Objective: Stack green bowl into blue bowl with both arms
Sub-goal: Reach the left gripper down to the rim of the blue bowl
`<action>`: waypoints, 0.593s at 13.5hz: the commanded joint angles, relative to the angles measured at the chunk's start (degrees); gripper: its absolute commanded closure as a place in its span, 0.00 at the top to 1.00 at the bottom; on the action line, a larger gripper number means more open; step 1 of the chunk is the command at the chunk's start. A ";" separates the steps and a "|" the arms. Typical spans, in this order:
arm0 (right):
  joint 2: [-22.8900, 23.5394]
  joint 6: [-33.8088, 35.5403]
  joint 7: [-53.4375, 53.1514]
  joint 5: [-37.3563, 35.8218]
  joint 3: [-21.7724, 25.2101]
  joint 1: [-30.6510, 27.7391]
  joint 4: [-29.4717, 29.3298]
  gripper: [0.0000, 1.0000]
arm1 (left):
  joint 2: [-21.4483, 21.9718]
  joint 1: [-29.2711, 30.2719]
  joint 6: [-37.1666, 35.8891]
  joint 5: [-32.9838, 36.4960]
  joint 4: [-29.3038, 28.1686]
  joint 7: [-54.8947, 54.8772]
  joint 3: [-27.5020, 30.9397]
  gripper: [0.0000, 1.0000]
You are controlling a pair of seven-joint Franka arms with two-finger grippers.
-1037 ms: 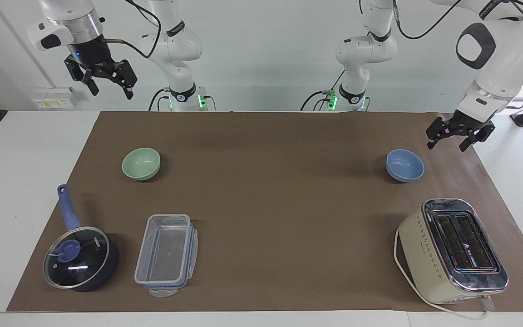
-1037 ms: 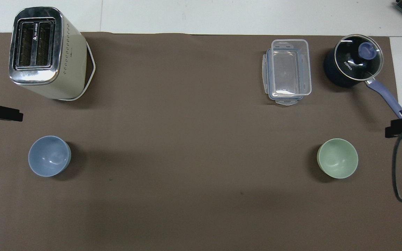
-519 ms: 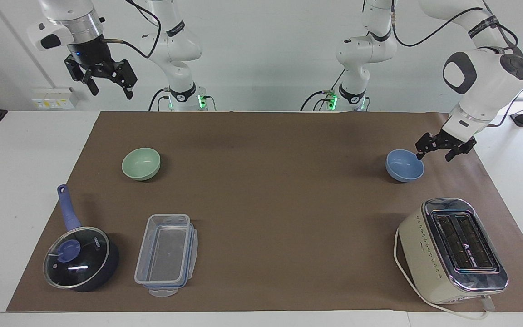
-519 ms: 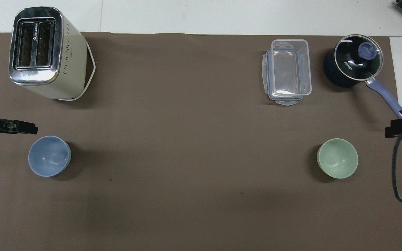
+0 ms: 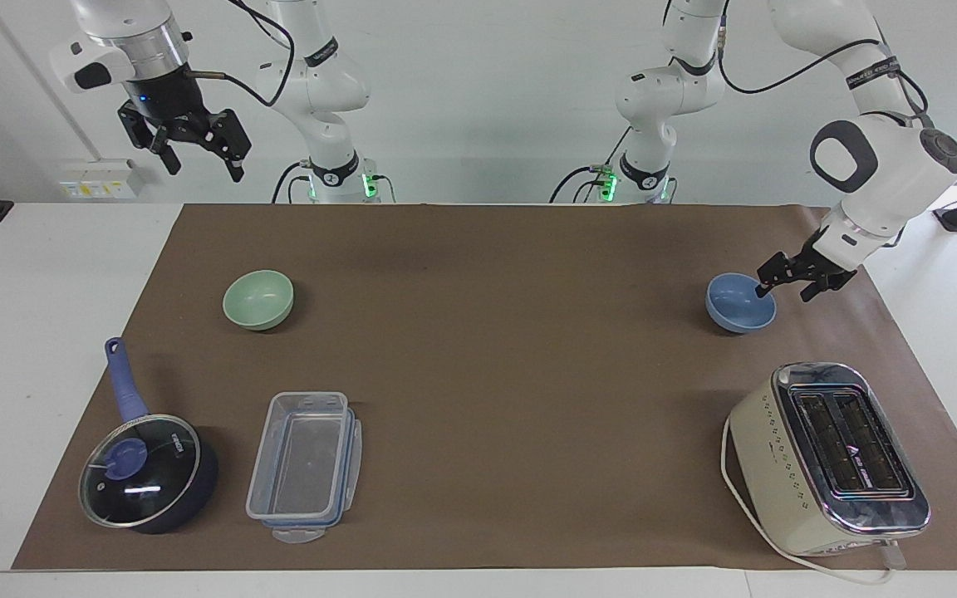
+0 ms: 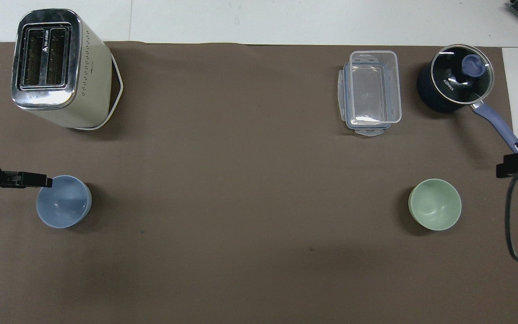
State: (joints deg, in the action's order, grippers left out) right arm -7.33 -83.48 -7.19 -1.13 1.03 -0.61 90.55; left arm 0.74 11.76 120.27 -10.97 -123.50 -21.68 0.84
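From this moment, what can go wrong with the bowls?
1. The open left gripper is at the rim of the blue bowl; a shallow rim pinch might tip or push the bowl.
2. The toaster stands beside that bowl, so a swing could hit it.
3. The green bowl is untouched; the right gripper waits high.

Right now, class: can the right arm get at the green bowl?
Probably yes. The right gripper waits open, raised above the table's edge, and the green bowl stands alone on the mat with nothing over it.
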 commanded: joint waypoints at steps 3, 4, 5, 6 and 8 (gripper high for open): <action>-0.05 0.51 0.33 -0.01 -0.41 -0.44 -0.38 1.00 | -0.38 3.79 3.04 -5.90 -3.86 -6.35 -0.57 1.00; -0.05 0.43 0.25 -0.10 -0.32 -0.44 -0.38 1.00 | -0.65 4.23 3.12 -6.00 -4.29 -7.23 -0.57 1.00; -0.05 0.43 0.24 -0.10 -0.32 -0.44 -0.38 1.00 | -0.82 4.41 3.65 -6.08 -4.73 -7.76 -0.57 1.00; -0.05 0.51 0.33 -0.01 -0.24 -0.53 -0.38 1.00 | -1.96 5.63 3.91 -6.08 -4.73 -7.94 -0.57 1.00; -0.05 0.43 0.33 -0.10 -0.23 -0.53 -0.38 1.00 | -3.98 5.82 6.01 -6.17 -4.47 -7.94 -0.57 1.00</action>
State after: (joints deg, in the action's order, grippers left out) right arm -7.33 -83.48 -7.19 -1.13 1.04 -0.61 90.55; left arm -1.63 16.45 123.17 -15.71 -127.30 -28.08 0.93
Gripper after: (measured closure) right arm 0.000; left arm 0.000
